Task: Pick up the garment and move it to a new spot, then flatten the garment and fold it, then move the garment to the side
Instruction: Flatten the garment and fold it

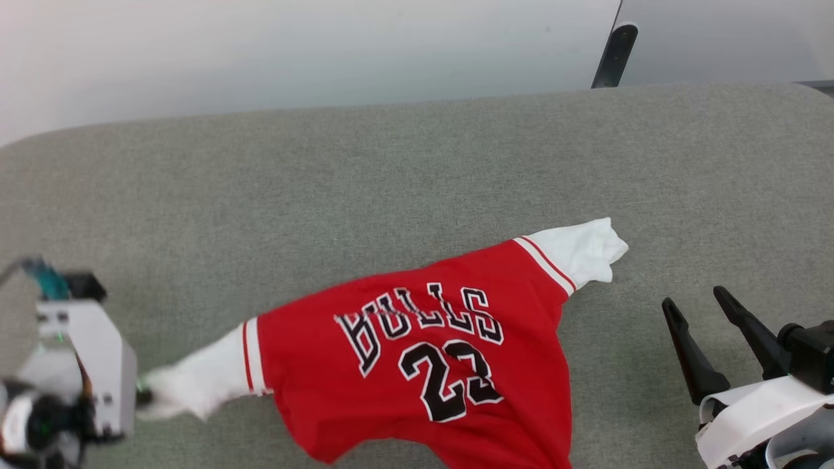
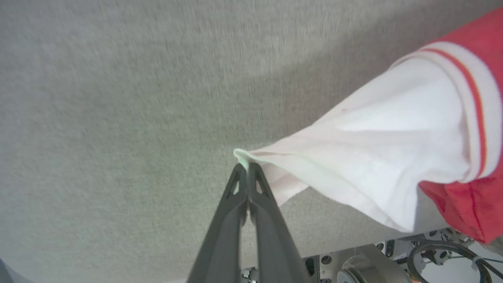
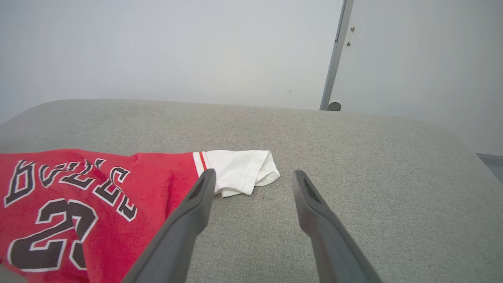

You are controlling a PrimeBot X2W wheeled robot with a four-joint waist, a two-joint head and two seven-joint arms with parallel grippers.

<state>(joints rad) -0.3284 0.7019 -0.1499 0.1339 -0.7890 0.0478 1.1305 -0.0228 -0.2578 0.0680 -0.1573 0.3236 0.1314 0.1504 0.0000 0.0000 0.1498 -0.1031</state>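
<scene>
Garment [image 1: 417,355], sleeve tip pinched by left gripper [image 2: 246,168], right gripper [image 3: 254,173] spread

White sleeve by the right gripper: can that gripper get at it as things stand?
Probably yes. The right gripper is open, and the white sleeve of the garment lies on the grey cushion just ahead of its fingertips with nothing between them.
</scene>
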